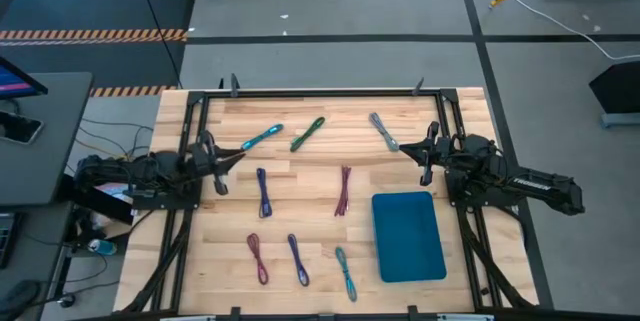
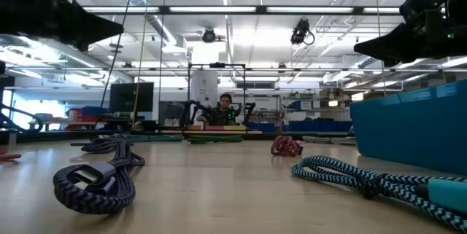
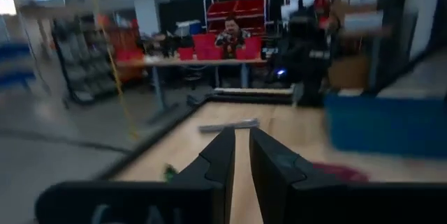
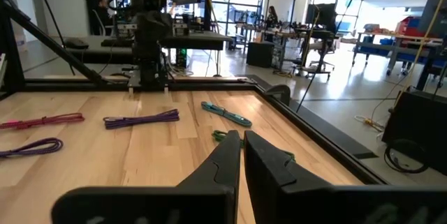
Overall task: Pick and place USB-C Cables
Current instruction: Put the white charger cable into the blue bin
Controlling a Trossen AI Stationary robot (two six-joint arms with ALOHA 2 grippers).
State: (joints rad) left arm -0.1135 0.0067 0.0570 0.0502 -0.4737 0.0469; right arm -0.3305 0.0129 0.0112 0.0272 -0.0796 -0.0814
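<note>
Several USB-C cables lie flat on the wooden table: teal (image 1: 262,139), green (image 1: 307,133) and grey (image 1: 383,131) along the far side, blue (image 1: 263,191) and maroon (image 1: 343,190) in the middle, and purple (image 1: 258,258), blue (image 1: 299,259) and teal (image 1: 346,273) near the front. My left gripper (image 1: 232,157) hovers slightly open at the table's left, pointing level toward the right, close to the far teal cable. My right gripper (image 1: 405,147) hovers shut at the right, pointing left, just short of the grey cable. Neither holds anything.
A teal bin (image 1: 408,235) stands on the table's right half, near the right arm. A black frame (image 1: 320,92) runs along the table's edges. A person sits at a desk in the room beyond the table (image 2: 225,107).
</note>
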